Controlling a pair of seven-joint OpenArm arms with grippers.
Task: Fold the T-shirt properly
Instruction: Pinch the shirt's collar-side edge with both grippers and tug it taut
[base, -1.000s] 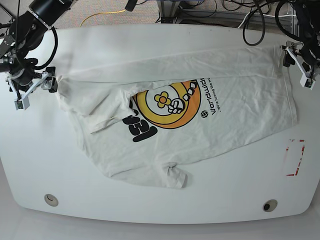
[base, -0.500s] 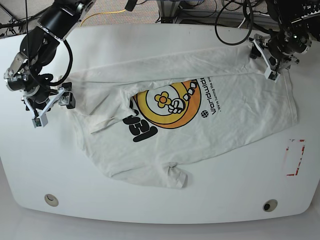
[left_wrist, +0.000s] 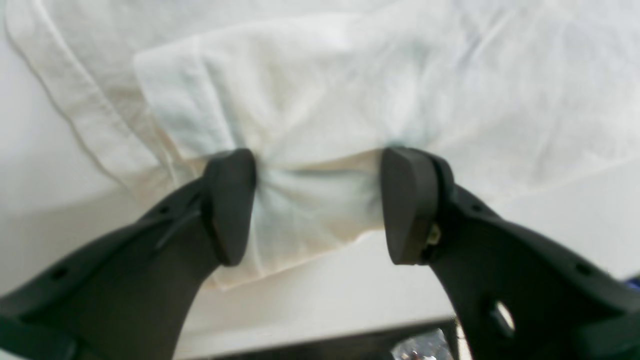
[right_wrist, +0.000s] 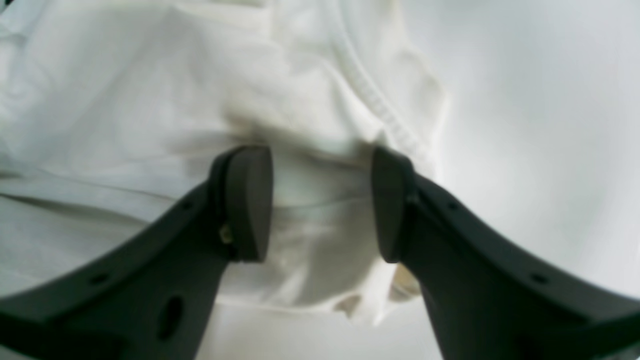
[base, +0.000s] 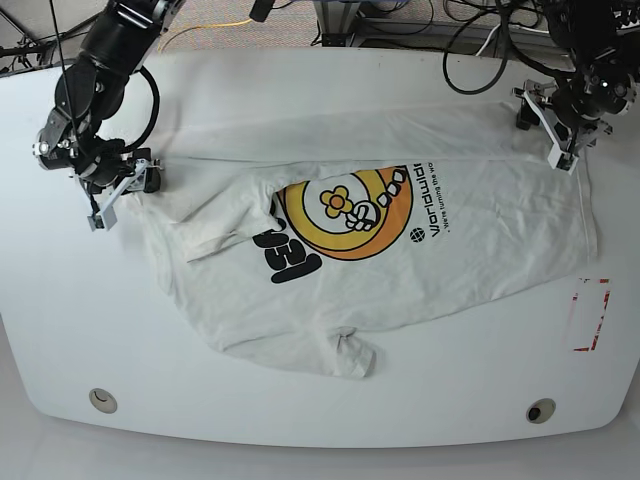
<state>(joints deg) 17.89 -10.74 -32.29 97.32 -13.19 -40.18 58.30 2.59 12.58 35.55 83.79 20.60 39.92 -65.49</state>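
White T-shirt lies spread and wrinkled across the white table in the base view, its orange-yellow circular graphic with black lettering facing up. One side is folded over part of the print. The right gripper sits at the shirt's edge on the view's left, and the left gripper sits at the shirt's far corner on the view's right.

In the left wrist view, the left gripper has its jaws about half open, pressed onto a folded, hemmed edge of the shirt. Fabric bunches between the black pads, but they do not pinch it.

In the right wrist view, the right gripper has its jaws parted around a gathered fold of shirt beside a stitched hem. Whether the pads grip the cloth cannot be told.
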